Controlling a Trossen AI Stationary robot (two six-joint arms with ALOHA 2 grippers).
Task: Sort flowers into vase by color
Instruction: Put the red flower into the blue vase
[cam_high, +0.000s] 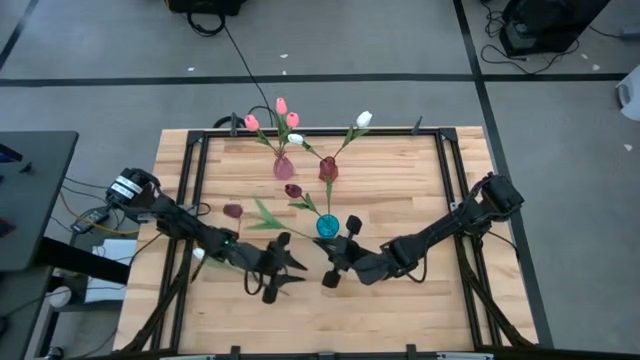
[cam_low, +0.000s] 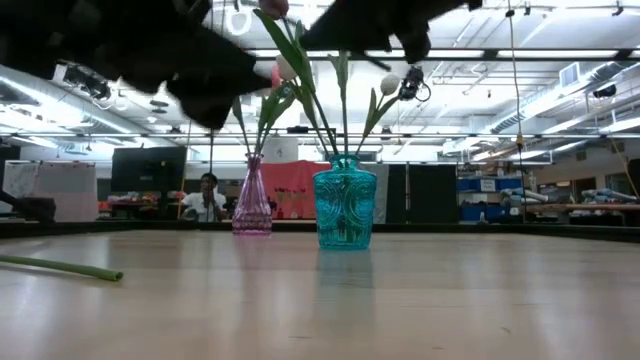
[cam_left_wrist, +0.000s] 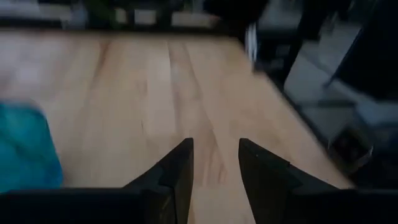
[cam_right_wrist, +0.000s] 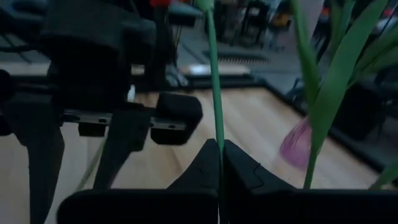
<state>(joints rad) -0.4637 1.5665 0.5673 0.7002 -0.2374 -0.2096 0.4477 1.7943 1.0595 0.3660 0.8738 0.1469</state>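
Observation:
Three vases stand mid-table. The pink vase (cam_high: 283, 167) holds pink tulips (cam_high: 281, 105). The red vase (cam_high: 328, 168) holds a white tulip (cam_high: 364, 119). The blue vase (cam_high: 327, 226) (cam_low: 345, 205) has a maroon head (cam_high: 293, 190) slanting out over it. Another maroon head (cam_high: 233, 211) with leaves shows left of it, and a green stem (cam_low: 60, 267) lies flat on the table. My right gripper (cam_high: 330, 258) (cam_right_wrist: 219, 149), just near of the blue vase, is shut on a stem. My left gripper (cam_high: 298, 272) (cam_left_wrist: 215, 163) faces it, open and holding nothing. My right gripper pinches a thin green stem (cam_right_wrist: 216, 127) between its two fingertips, with the fingers lying across it. The fingers come level from the table's right. The stem rises from the fingers and leaves the wrist view at the top. Its head and lower end do not show there.
Dark frame rails (cam_high: 200, 190) run along the table's left, right and far sides. Broad green leaves (cam_right_wrist: 336, 74) hang close beside my right gripper. A person (cam_low: 208, 192) sits in the room far behind the table. Bare wood lies along the near edge (cam_high: 400, 320).

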